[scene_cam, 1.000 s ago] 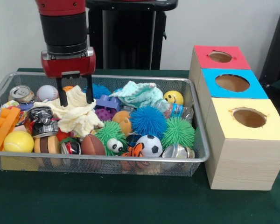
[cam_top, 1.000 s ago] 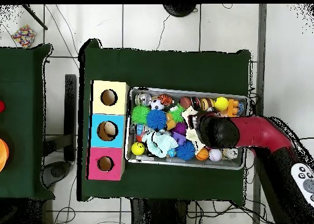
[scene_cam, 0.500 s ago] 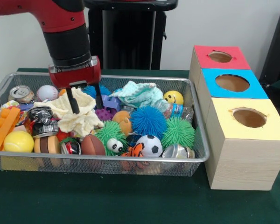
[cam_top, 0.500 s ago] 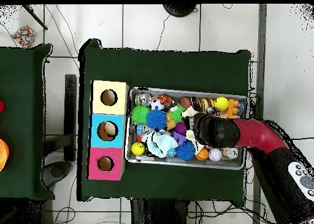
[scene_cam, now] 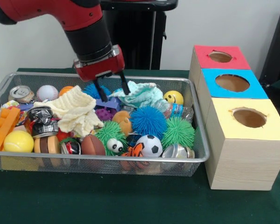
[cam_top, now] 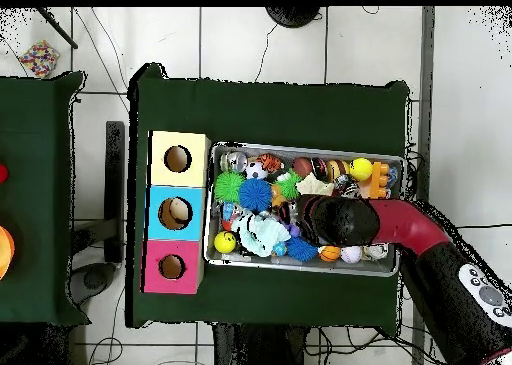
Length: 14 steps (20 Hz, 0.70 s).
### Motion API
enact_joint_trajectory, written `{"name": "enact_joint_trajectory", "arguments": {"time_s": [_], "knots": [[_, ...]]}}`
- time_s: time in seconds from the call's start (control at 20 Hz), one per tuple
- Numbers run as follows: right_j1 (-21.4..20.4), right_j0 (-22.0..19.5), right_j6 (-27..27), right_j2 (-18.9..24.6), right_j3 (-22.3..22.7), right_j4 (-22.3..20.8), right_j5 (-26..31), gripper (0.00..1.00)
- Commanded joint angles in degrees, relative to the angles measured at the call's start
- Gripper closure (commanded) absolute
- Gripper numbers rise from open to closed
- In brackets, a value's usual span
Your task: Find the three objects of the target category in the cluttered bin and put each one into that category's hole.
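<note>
In the front view, the wire-mesh bin [scene_cam: 196, 156] sat on the green worktop [scene_cam: 130, 200], packed with toys. At its left end lay an orange block [scene_cam: 2, 128] and a yellow ball [scene_cam: 18, 141], with a baseball [scene_cam: 47, 92] and a can [scene_cam: 21, 93] toward the back. A cream cloth [scene_cam: 77, 112] was draped over the pile just right of them. The gripper [scene_cam: 111, 90] hung tilted above the middle of the bin, its jaws spread apart and holding nothing, the tips over a purple block [scene_cam: 108, 103] and beside a mint cloth [scene_cam: 140, 93]. Further right lay a blue spiky ball [scene_cam: 148, 121], a soccer ball [scene_cam: 150, 145], a green spiky ball [scene_cam: 178, 132] and a yellow smiley ball [scene_cam: 173, 97]. Just beside the bin stood three boxes with holes: the yellow box [scene_cam: 247, 140] nearest, the blue box [scene_cam: 233, 84] behind it, and the red box [scene_cam: 219, 57] farthest back.
</note>
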Motion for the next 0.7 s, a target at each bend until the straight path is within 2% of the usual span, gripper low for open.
{"name": "enact_joint_trajectory", "arguments": {"time_s": [0.05, 0.2, 0.4, 0.5, 0.7], "knots": [[-1.5, -3.1, -16.1, 9.9, 8.4, 2.0, 7.1, 0.00], [-3.0, -4.3, -15.5, 12.3, 9.7, 1.0, 5.8, 0.00], [-3.0, -4.7, -15.0, 13.9, 10.4, -1.0, 5.0, 0.00], [-2.7, -4.8, -16.1, 15.5, 10.5, -1.7, 5.0, 0.00], [-1.7, -3.2, -20.8, 17.3, 8.0, -4.5, 6.8, 0.00]]}}
